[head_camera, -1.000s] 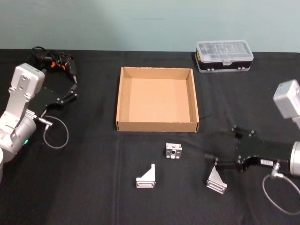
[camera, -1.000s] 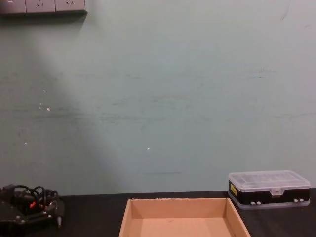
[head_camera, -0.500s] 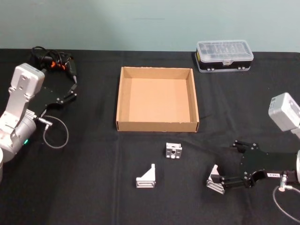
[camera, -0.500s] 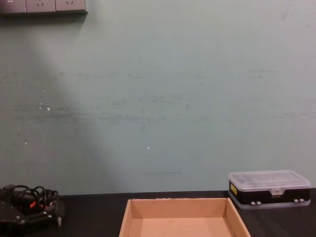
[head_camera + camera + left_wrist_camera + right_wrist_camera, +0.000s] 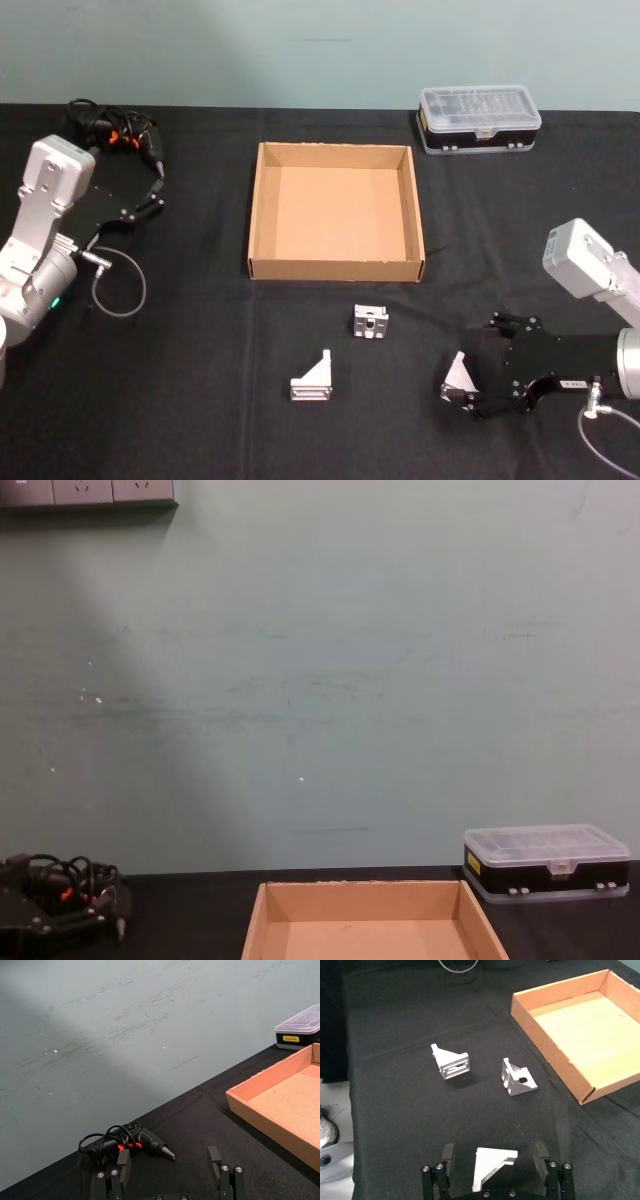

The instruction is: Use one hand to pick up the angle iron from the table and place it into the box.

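the black table (image 5: 200, 400) runs across my whole head view, with the tan cardboard box (image 5: 335, 268) at its centre, open and with nothing in it.

my right arm comes in low from 3 o'clock. the right gripper (image 5: 493, 1153) sits near the table at about 5 o'clock from the box, its fingers (image 5: 448, 1153) spread wide. the left gripper (image 5: 169, 1160) is parked out at 9 o'clock from the box, also spread and holding nothing, so the right arm is plainly the nearer one.

three angle irons lie in front of the box. one is at 6 o'clock just off the front wall (image 5: 371, 322), another is further toward me at 7 o'clock (image 5: 312, 380), and the angle iron (image 5: 458, 378) i'm after rests on the table at 5 o'clock.

the wrist view shows what matters. that iron lies between the open jaws and looks clear of both, its flat edge across the gap and its slanted rib pointing back toward the palm. i judge the grasp is lined up but not yet made. closing should pinch it across its width. the box then lies at about 11 o'clock from the gripper — a short lift and carry.
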{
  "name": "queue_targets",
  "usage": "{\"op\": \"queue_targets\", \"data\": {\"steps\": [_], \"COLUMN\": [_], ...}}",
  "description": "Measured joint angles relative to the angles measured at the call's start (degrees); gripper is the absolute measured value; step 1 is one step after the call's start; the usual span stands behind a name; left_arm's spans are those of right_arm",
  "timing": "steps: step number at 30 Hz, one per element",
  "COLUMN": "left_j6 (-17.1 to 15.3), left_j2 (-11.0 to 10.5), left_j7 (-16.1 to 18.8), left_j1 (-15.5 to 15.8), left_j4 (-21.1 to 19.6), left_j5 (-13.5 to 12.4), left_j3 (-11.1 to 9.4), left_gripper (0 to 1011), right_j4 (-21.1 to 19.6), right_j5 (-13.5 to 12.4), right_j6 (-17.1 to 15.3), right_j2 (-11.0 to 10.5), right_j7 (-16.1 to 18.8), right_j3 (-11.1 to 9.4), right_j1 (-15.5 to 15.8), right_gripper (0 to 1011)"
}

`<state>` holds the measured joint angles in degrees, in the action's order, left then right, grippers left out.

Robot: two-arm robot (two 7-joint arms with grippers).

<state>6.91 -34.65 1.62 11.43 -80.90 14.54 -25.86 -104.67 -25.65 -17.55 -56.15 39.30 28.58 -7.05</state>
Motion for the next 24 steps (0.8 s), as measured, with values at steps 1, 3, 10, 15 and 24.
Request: {"op": "queue_targets", "data": {"steps": [1,3,10,15,24], "left_j6": [0.0,0.0,0.0,0.0,0.0], "left_j2": [0.0,0.0,0.0,0.0,0.0], "left_j7": [0.0,0.0,0.0,0.0,0.0], "left_j1": [0.0,0.0,0.0,0.0,0.0], "left_j4": [0.0,0.0,0.0,0.0,0.0], "left_j5": [0.0,0.0,0.0,0.0,0.0], "left_j3": [0.0,0.0,0.0,0.0,0.0], "left_gripper": [1000,1000,1000,1000,1000], "right_j4": [0.1,0.2,0.8,1.3,2.3], "right_j5": [0.1,0.6,1.8,2.3,2.7], "right_j6": [-0.1,-0.2,-0.9,-1.3,-1.8], "right_j2": [0.1,0.3,1.0,1.4,2.6], "right_j7": [0.0,0.0,0.2,0.4,0.7], "right_j3": [0.1,0.4,1.3,1.7,2.5], "right_j1": [-0.1,-0.3,-1.1,-1.5,-2.1], "right_gripper": [1003,1003,1003,1003,1003]}}
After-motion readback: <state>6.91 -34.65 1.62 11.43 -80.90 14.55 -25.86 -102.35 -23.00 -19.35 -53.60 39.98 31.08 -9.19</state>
